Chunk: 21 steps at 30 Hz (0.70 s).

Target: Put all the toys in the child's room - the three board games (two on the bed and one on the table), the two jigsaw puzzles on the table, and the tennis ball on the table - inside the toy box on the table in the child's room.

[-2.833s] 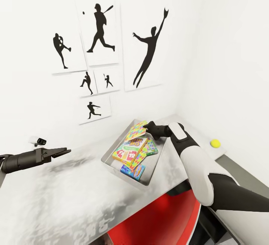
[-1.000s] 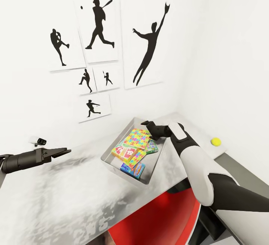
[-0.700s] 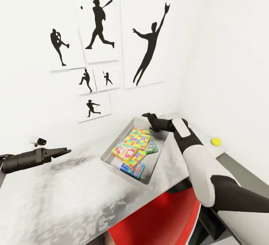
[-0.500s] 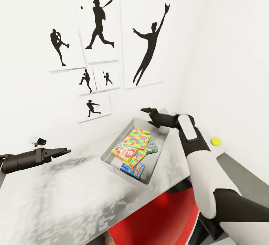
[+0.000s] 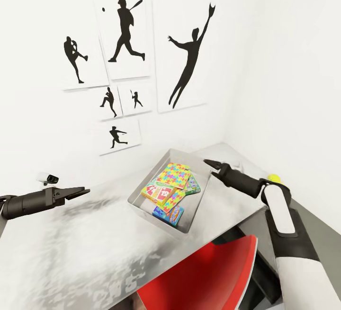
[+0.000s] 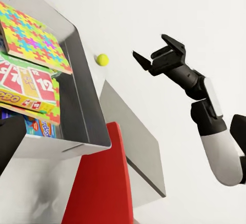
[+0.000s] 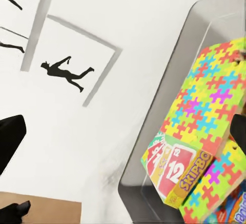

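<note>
A red rounded chair back (image 5: 203, 272) stands at the near edge of the pale grey worktop (image 5: 85, 248); black silhouette posters (image 5: 125, 35) hang on the white wall behind it. The yellow tennis ball (image 5: 273, 177) lies near the worktop's far right edge, just behind the right gripper (image 5: 211, 165), whose fingers are spread and empty. The open grey metal toy box (image 5: 142, 203) holds a multicoloured jigsaw puzzle box (image 5: 174, 175) atop the SKIP-BO board game (image 5: 158, 191) and a blue box (image 5: 170, 214). The left gripper (image 5: 78, 191), fingers wide open, holds nothing.

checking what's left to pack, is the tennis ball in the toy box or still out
Out. The tennis ball lies on the table, apart from the toy box of games.
</note>
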{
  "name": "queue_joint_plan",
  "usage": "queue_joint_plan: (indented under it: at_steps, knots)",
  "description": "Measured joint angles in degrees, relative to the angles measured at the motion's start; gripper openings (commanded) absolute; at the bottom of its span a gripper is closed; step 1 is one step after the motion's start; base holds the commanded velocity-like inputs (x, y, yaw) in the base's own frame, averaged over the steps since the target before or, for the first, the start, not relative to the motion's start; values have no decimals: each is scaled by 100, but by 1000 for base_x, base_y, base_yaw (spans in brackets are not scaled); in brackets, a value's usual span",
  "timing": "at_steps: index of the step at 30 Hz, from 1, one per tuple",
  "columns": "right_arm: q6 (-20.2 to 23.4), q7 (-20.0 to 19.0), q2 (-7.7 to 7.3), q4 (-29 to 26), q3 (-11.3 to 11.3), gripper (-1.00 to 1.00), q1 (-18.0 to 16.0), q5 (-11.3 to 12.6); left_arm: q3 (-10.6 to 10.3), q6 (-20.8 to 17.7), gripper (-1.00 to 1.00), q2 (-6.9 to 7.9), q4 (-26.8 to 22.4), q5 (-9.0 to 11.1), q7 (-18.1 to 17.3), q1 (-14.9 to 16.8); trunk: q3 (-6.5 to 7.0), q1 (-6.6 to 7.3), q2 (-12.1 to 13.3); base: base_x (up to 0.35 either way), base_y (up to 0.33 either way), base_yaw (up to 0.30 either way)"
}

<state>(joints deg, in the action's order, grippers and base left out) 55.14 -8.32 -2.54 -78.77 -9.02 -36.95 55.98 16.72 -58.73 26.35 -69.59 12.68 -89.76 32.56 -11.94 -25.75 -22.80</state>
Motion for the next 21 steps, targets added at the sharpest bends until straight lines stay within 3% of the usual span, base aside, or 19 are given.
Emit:
queue_joint_plan:
  at_steps: [3, 10, 15, 21]
  knots:
    - [-256, -620, -176, -247, -281, 100, 483, -27, 1, 0, 100, 6, 0, 1, 0, 0, 0, 0, 0, 0, -19, 0]
    - [-872, -1797, -268, -328, -692, 100, 1319, -133, 1, 0, 100, 1, 0, 1, 0, 0, 0, 0, 0, 0, -79, 0]
    - [-1134, -2081, -279, -353, -843, 100, 1698, -186, 0, -3, 100, -6, 0, -3, 0, 0, 2, 0, 0, 0, -22, -13]
    - [-1211, -2146, -283, -404, -987, 100, 1838, -201, -2, -7, 100, -14, 0, -7, -1, 2, 30, 0, 0, 0, -4, -151]
